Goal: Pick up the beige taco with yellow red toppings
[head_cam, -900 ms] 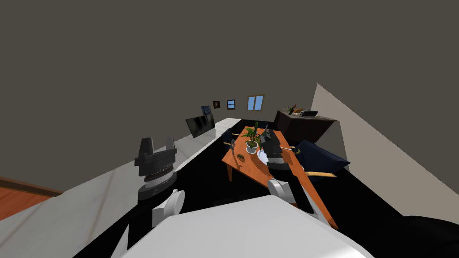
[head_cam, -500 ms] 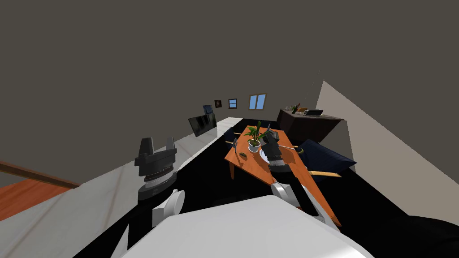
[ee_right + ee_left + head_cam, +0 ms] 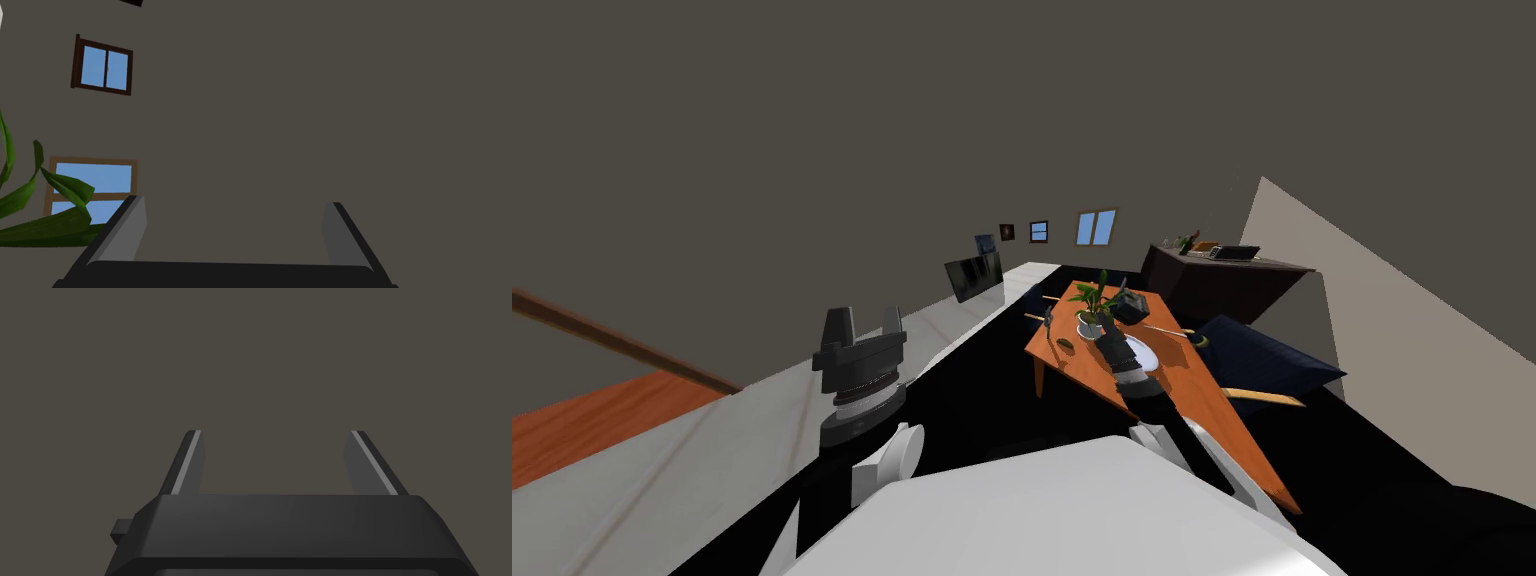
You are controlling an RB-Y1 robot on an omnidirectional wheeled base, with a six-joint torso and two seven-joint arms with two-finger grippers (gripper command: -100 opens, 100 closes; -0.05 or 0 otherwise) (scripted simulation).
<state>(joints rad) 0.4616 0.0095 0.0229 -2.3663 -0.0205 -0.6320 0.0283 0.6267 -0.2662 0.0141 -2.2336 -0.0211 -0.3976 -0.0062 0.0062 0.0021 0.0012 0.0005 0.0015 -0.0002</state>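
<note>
Nothing is grasped yet: both jaws stand released and empty. A dark wall point(image 3: 912, 120) lies ahead of the jaws. The right jaws reach over the orange worktop point(image 3: 1077, 368), near a white plate point(image 3: 1144, 353) and just beside a potted plant point(image 3: 1095, 300). The left jaws are well apart from the worktop. The taco is small but can be picked out, just left of the potted plant.

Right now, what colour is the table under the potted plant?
Orange table, clearest in the head view.

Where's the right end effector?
Right end effector, open, hovers over the orange table, right of centre in head view, beside the potted plant and white plate.
</note>
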